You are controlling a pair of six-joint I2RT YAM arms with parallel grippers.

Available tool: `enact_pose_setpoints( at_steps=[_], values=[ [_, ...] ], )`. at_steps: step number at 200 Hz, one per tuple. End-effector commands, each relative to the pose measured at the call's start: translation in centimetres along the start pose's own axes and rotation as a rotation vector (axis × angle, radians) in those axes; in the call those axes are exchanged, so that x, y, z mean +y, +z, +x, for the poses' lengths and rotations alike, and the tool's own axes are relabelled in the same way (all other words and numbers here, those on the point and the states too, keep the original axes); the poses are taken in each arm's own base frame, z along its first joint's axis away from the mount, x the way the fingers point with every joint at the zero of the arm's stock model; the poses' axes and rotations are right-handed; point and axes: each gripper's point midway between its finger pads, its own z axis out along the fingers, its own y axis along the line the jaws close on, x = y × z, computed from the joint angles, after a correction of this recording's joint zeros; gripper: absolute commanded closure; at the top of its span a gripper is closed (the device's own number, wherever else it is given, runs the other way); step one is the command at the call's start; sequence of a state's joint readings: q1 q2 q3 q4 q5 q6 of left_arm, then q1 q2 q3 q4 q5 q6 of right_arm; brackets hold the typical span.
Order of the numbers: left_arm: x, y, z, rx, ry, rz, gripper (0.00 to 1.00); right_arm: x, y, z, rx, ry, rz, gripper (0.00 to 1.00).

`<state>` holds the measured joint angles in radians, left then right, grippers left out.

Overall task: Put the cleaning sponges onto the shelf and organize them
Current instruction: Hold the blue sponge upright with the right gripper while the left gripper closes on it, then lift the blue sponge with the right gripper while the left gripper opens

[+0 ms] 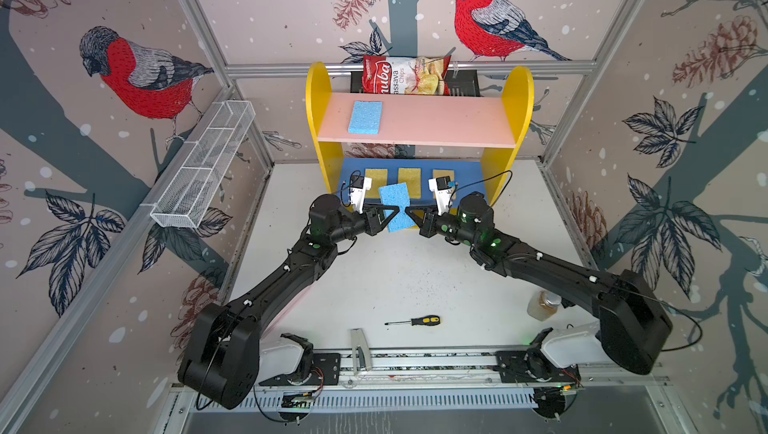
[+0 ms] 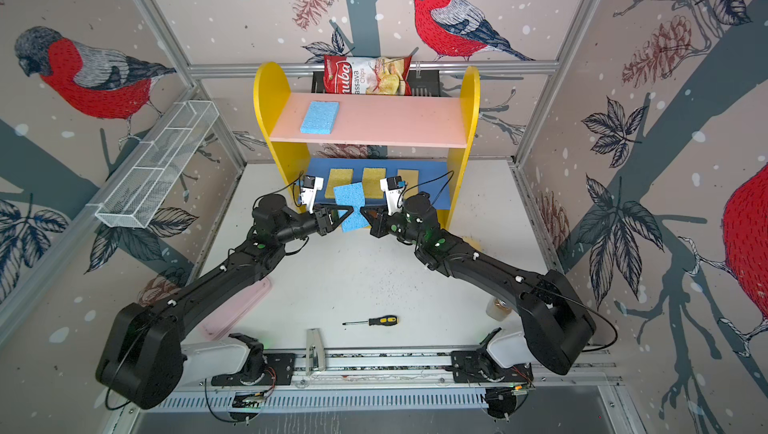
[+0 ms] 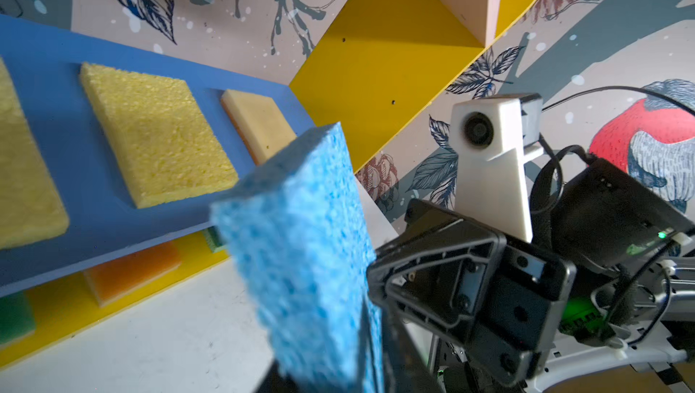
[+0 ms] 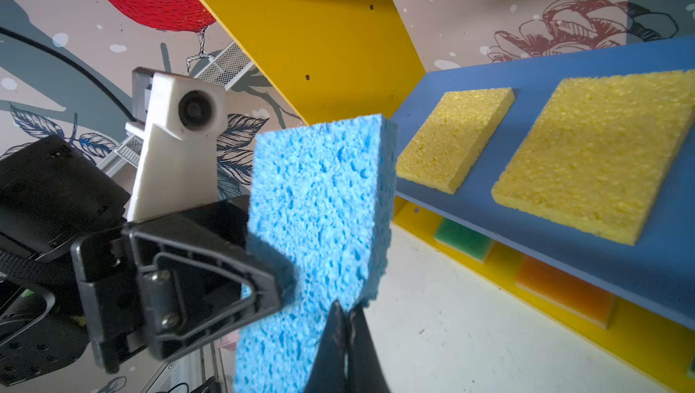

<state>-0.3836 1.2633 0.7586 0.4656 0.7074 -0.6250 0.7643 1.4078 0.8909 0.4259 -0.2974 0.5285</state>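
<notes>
Light: bright and even, from overhead; white desk in front of the yellow wooden shelf nearly washed out.
Shadows: soft, deepest under the shelf's pink board.
Blur: light blue foam sponge smeared at its near end in both wrist views.
Distortion: walls bow outward from the shelf in both top views.

Robot test cell — aluminium frame; bird-print panels; rail-mounted arms.

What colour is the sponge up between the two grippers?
Light blue. The sponge shows best in the right wrist view.
</notes>
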Motion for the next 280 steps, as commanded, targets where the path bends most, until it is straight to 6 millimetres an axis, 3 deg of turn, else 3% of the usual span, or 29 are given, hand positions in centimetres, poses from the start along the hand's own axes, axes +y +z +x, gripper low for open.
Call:
enact_pose_setpoints(
  at_steps=[1,20,32,40,54,61,107,158,174,180,192,216,229,258,263,280],
  values=[
    [-1.3,0.1,-1.3,-0.038,0.031,0.045,1.0,1.3,0.0,-0.7,-0.019,-0.012,-0.048,1.0],
    [-1.6,-0.1,-1.5,-0.049,0.034,0.05,1.0,1.2,-0.2,-0.6,-0.015,-0.015,-0.046,0.99],
    [-1.8,-0.4,-1.6,-0.057,0.042,0.05,1.0,1.1,-0.4,-0.8,-0.017,-0.022,-0.039,0.9],
    [-1.8,-0.4,-1.6,-0.059,0.043,0.048,1.0,1.1,-0.6,-1.0,-0.022,-0.021,-0.038,0.78],
    [-2.3,-0.6,-1.8,-0.064,0.05,0.057,1.0,1.0,-1.1,-1.4,-0.032,-0.026,-0.049,0.45],
    [-2.7,-0.7,-2.1,-0.068,0.055,0.069,1.0,1.0,-1.4,-1.6,-0.035,-0.026,-0.066,0.36],
    [-4.1,-1.0,-2.9,-0.082,0.074,0.112,1.0,2.3,-2.7,-2.2,-0.003,0.051,-0.289,0.31],
    [-4.5,-1.0,-3.0,-0.089,0.071,0.138,1.0,4.2,-2.1,-1.1,0.068,0.122,-0.448,0.49],
    [-4.5,-1.1,-3.0,-0.089,0.073,0.135,1.0,4.0,-1.9,-0.9,0.069,0.127,-0.439,0.69],
    [-4.4,-1.1,-2.9,-0.087,0.072,0.131,1.0,3.9,-1.9,-0.9,0.068,0.13,-0.436,0.83],
    [-4.3,-1.1,-2.9,-0.087,0.075,0.124,1.0,3.9,-2.0,-1.1,0.058,0.126,-0.429,0.99],
    [-4.1,-1.1,-3.0,-0.087,0.084,0.102,1.0,4.0,-2.2,-2.2,0.031,0.096,-0.393,1.0],
    [-3.7,-1.3,-3.3,-0.096,0.081,0.065,0.85,3.7,-2.1,-2.9,0.026,0.074,-0.343,1.0],
    [-4.4,-2.8,-4.7,-0.157,0.131,-0.001,0.24,4.0,-2.5,-4.8,-0.007,-0.022,-0.237,1.0],
    [-4.6,-3.2,-5.0,-0.173,0.144,-0.016,0.04,4.1,-2.5,-5.1,-0.014,-0.04,-0.223,1.0],
    [-5.0,-4.5,-5.9,-0.219,0.187,-0.075,0.02,4.6,-2.9,-6.5,-0.047,-0.097,-0.175,1.0]
  ],
)
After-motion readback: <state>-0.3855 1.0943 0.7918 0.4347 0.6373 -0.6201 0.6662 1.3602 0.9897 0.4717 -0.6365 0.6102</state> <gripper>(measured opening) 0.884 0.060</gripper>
